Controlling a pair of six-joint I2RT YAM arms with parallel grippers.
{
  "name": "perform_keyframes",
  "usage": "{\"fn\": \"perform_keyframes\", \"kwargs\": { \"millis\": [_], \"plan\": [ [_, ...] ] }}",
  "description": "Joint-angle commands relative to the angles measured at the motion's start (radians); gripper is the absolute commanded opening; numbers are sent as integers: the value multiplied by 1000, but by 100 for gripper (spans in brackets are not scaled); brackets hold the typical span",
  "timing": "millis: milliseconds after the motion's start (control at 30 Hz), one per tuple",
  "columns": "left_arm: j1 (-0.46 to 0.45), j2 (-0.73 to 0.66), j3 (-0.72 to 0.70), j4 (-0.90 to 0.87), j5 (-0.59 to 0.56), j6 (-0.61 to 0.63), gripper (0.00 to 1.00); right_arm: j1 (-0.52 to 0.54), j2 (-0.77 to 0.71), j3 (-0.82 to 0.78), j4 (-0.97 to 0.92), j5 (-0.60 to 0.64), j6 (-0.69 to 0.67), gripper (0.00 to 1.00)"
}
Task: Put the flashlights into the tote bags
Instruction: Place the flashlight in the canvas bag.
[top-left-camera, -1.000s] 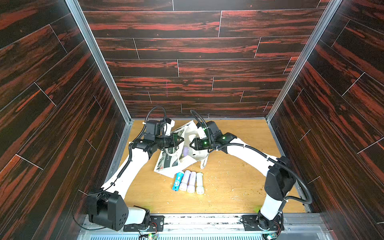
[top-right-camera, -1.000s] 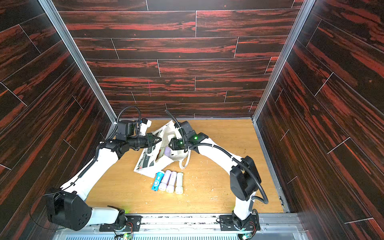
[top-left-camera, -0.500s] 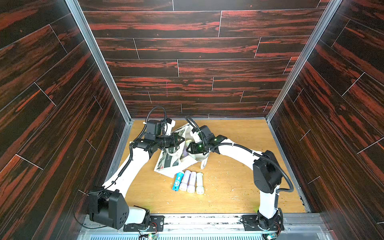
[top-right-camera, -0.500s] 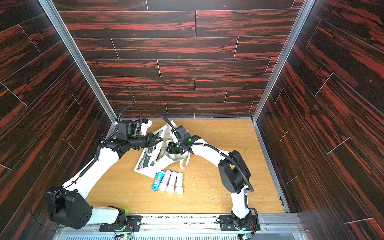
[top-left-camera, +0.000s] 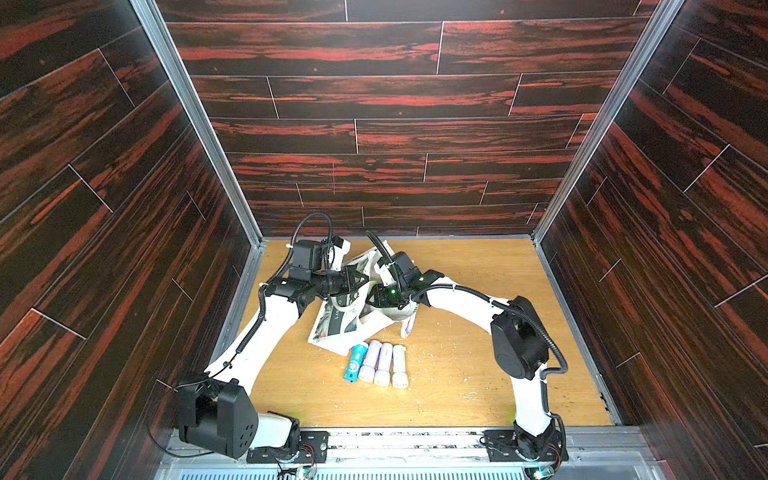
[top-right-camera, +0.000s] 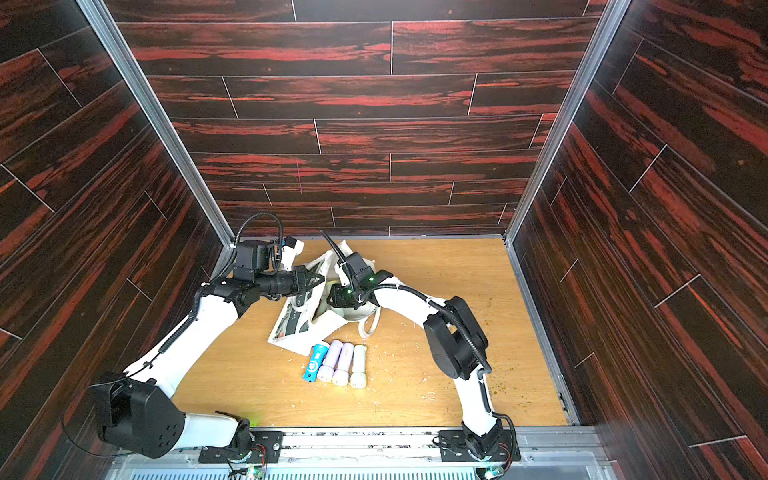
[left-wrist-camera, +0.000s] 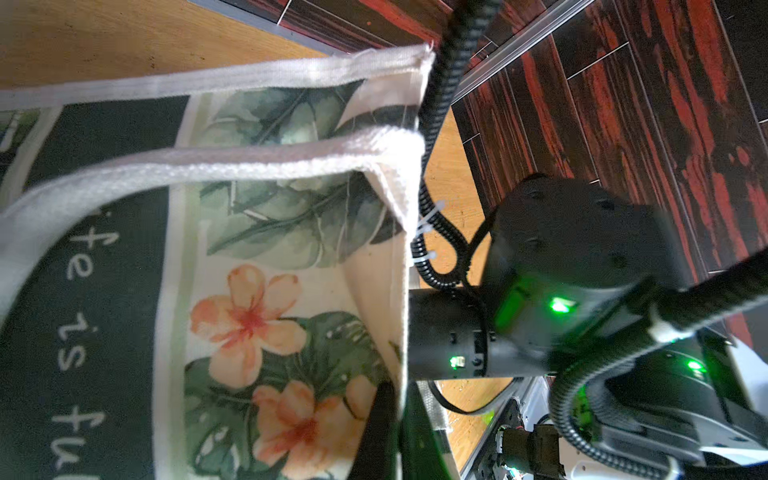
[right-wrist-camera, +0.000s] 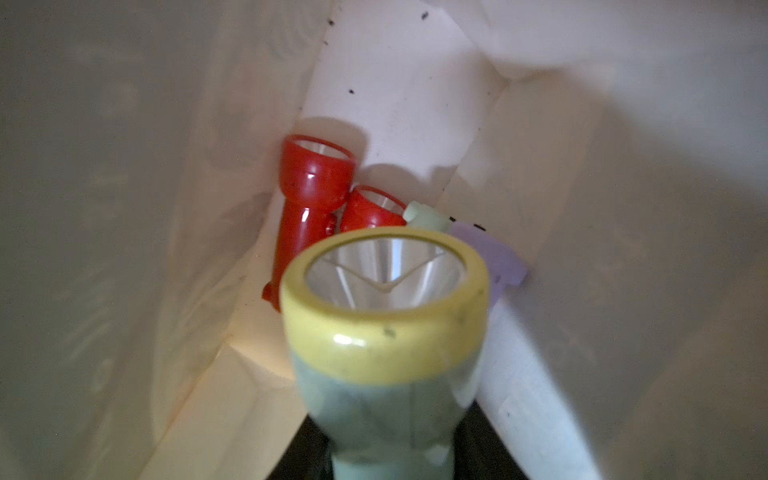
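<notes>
The bag (left-wrist-camera: 249, 316) is seen to be matt woven cloth, coarse at the hem. The red flashlights (right-wrist-camera: 309, 199) are formed of glossy plastic; a mirror-bright reflector is set in the smooth plastic of the yellow-rimmed flashlight (right-wrist-camera: 382, 332). The tabletop (top-left-camera: 457, 374) is matt wood; a faint sheen is shown by the wood-grain walls (top-left-camera: 374, 104).

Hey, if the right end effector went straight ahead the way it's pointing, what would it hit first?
Probably the nearer red flashlight, lying deep in the tote bag just beyond the yellow-headed flashlight that the right end effector holds; depth is hard to judge.
</notes>
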Motion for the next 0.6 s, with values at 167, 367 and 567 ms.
{"fn": "perform_keyframes", "kwargs": {
  "millis": [167,367,567],
  "plan": [
    [-5,-6,20,4,42,18,0,3,56,-31,-45,51,78,21],
    [-6,-6,22,2,42,18,0,2,57,-33,-43,56,83,34],
    [-6,-6,21,1,41,20,0,2,41,-36,-43,73,83,57]
  ]
}}
